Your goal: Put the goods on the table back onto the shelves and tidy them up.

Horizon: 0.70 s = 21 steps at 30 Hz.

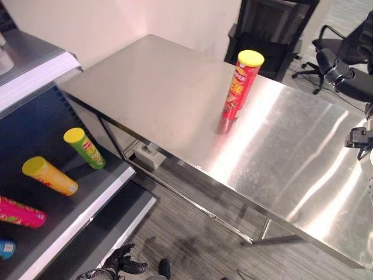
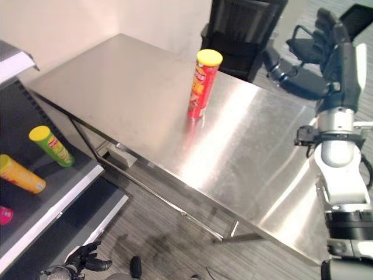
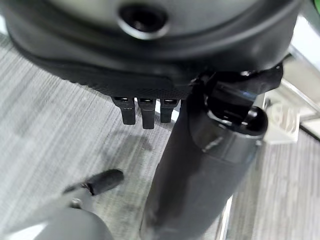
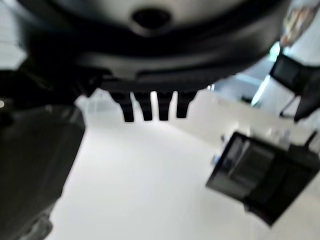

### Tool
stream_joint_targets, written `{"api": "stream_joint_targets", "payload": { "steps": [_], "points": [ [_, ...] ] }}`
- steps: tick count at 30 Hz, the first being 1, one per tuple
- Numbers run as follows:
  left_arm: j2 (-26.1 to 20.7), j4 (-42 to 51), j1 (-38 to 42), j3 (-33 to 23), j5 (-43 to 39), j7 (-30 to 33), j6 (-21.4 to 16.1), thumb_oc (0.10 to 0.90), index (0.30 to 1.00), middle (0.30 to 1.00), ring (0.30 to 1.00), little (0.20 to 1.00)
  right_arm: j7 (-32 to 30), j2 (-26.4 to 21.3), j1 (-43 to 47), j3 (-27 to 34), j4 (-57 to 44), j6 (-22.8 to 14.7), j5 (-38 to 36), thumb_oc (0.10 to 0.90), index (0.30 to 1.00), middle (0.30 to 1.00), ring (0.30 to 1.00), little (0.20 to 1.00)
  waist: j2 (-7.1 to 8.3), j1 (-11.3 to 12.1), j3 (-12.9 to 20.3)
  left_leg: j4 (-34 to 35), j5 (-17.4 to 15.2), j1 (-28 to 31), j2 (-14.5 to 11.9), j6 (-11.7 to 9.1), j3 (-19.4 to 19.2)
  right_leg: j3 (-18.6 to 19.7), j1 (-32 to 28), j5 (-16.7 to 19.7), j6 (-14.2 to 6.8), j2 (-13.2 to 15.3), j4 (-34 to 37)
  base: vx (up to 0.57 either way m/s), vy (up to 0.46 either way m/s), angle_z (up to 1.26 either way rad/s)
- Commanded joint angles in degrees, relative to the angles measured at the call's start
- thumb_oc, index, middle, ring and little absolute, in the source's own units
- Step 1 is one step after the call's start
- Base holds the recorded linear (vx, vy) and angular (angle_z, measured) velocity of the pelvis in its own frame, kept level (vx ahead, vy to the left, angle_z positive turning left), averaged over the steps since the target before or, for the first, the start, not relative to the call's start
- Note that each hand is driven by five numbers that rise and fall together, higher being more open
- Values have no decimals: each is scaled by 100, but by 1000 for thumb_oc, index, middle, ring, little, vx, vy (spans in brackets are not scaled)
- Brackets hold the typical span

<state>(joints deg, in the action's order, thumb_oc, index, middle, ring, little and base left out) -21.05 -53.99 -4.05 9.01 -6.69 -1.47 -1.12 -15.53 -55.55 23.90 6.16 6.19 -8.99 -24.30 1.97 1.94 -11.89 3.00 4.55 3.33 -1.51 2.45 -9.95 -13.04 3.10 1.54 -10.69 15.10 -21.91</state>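
Red can (image 1: 240, 83) is standing upright mid-table (image 1: 157, 81), steel lying bare to every edge; right hand (image 2: 331, 36) is hanging relaxed at two o'clock, left hand (image 1: 119, 261) loose at seven

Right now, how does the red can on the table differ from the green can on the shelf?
The red can stands upright on the steel table; the green can stands upright on the dark shelf. The red can's body is red, the green can's is green. Both are tall tubes with yellow lids.
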Motion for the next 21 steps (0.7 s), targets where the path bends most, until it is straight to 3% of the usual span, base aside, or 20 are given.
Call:
{"api": "stream_joint_targets", "payload": {
  "steps": [1,2,4,10,21],
  "points": [
    [-343,372,-188,100,131,128,-239,800,900,900,900,900,-28,-648,853,320,98,-497,-64,800,900,900,900,900,119,321,369,200,-461,-126,-1,-392,466,-77,-27,-142,1,-92,904,232,-331,-14],
    [-360,327,-189,58,152,79,-254,800,900,900,900,900,288,-751,678,190,220,-377,-313,800,900,900,900,900,379,283,455,193,-553,-85,61,-497,522,122,-368,247,-158,-169,2412,203,-319,15],
    [-349,348,-249,7,90,41,-252,800,900,900,900,900,487,-827,545,-11,196,-257,-184,800,900,900,900,900,484,326,566,200,-526,-72,-70,-588,527,52,-544,379,-166,-267,2667,182,-268,69],
    [-229,315,-311,101,133,5,-236,800,900,900,900,900,699,-849,457,-262,177,-157,-89,800,900,900,900,900,480,333,676,200,-524,-35,-246,-705,646,-156,-733,204,-85,-395,2691,70,-81,37],
    [-146,239,-426,220,218,-13,-249,800,900,900,900,900,837,-714,753,-935,436,-14,89,800,900,900,900,900,442,451,626,200,-500,-96,-306,-764,677,-369,-778,124,-71,-406,2691,36,-9,9]
  ]
}}
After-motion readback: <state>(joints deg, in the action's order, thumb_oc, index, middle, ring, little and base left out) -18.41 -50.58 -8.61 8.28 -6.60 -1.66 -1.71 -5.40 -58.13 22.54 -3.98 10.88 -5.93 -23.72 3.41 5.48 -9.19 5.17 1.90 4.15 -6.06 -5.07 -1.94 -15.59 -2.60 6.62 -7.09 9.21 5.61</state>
